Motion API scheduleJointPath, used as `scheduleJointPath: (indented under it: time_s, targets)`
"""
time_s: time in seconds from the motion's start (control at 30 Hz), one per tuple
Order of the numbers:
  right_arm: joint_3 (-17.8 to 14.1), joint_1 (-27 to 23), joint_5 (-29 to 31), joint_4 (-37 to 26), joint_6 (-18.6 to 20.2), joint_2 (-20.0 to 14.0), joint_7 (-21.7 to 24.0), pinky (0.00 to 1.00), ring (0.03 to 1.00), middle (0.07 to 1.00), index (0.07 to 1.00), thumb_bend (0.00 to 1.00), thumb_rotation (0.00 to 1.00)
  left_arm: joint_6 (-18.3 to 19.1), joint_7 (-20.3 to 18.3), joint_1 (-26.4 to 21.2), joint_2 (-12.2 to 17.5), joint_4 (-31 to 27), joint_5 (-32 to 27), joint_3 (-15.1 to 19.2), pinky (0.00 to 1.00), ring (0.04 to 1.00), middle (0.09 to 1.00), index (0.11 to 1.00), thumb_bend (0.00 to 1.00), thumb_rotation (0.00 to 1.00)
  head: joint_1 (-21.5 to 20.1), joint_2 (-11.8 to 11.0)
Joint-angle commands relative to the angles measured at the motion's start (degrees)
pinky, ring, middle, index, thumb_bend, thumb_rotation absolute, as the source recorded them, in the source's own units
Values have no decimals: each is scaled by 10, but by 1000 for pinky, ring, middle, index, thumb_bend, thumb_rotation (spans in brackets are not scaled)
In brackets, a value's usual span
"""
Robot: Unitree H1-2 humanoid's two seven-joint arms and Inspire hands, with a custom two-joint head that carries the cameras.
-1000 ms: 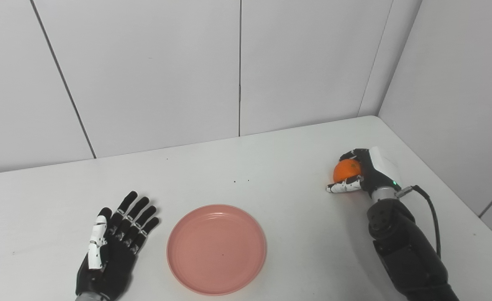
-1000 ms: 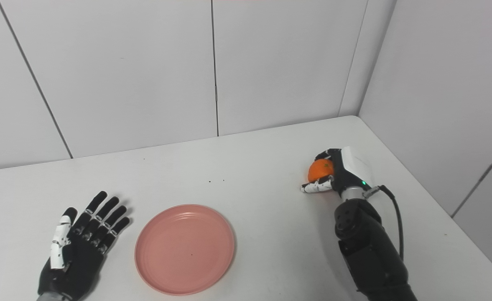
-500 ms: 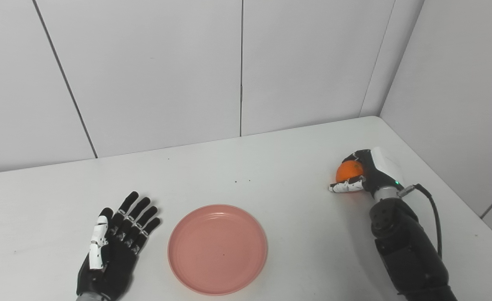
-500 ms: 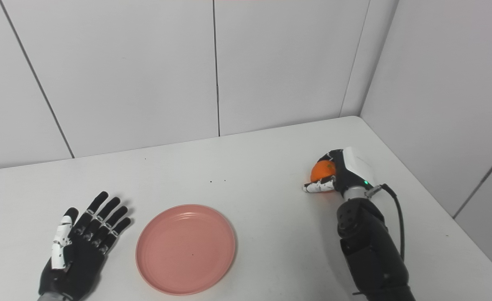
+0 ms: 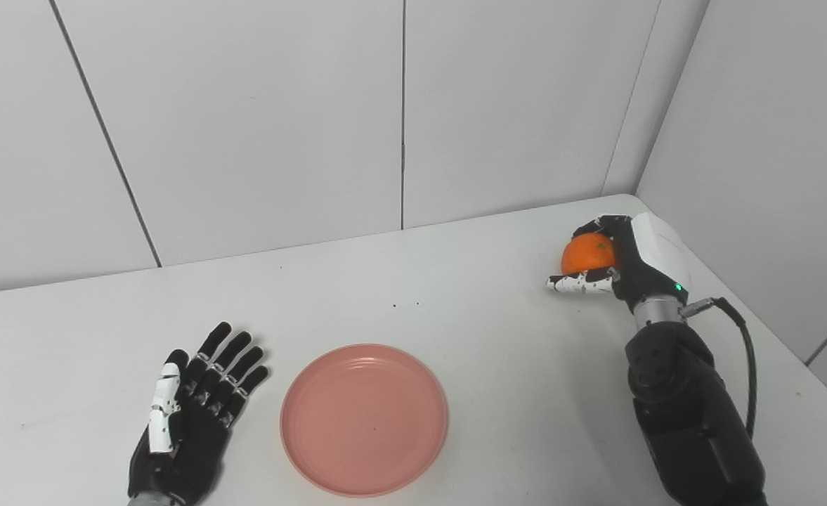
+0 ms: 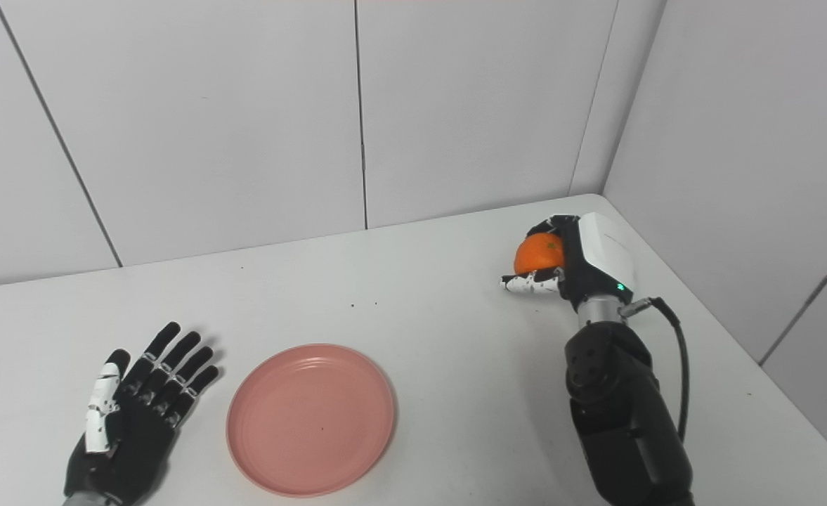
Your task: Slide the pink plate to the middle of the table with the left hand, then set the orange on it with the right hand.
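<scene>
Pink, round, shallow plastic plate (image 5: 364, 419) sits flat near the front edge of the white counter (image 5: 455, 281), roughly midway between its left and right edges. By my reading the sliding step is done.

Round orange fruit (image 5: 587, 254) is in the right hand (image 5: 620, 263), over the counter's back right corner, close to the side wall. Black fingers (image 5: 596, 226) curl over the top of it; the white-tipped thumb runs underneath. Firm hold, as far as can be seen. A shadow on the counter under the hand suggests the orange is lifted clear, though the gap itself is hard to make out.

Left hand (image 5: 192, 414) lies palm up on the counter just beside the plate's left rim, not touching it. Fingers spread and straight, holding nothing.

Key relation: the plate lies to the left of the carried orange and nearer the front edge, well apart from it. The right hand is the one loaded; the left is nearer the plate but idle.

Judgement: the carry is what remains, leftward and toward the front edge, then a lowering over the plate's centre. A round fruit may roll on release; the raised rim should catch it.
</scene>
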Motion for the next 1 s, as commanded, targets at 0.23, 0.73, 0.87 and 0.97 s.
scheduleJointPath:
  time_s: [0.23,0.73,0.87,0.97]
  targets:
    - [24,-35,-42,-110,-4,33,39,401,460,483,489,531,0,8,8,10,-7,-7,14,-12,887,882,886,885,343,1000,28,2]
    - [136,-37,-57,-166,-20,102,96,359,432,468,503,530,0,5,43,20,-42,-34,57,-37,859,866,876,869,370,1000,125,25]
    - [176,-33,-68,-166,-26,117,96,355,427,468,503,530,0,5,49,21,-51,-38,66,-44,867,870,878,872,377,1000,151,32]
    - [200,-27,-68,-163,-30,126,93,348,422,469,504,530,0,5,57,21,-60,-42,76,-50,865,873,879,867,379,1000,175,38]
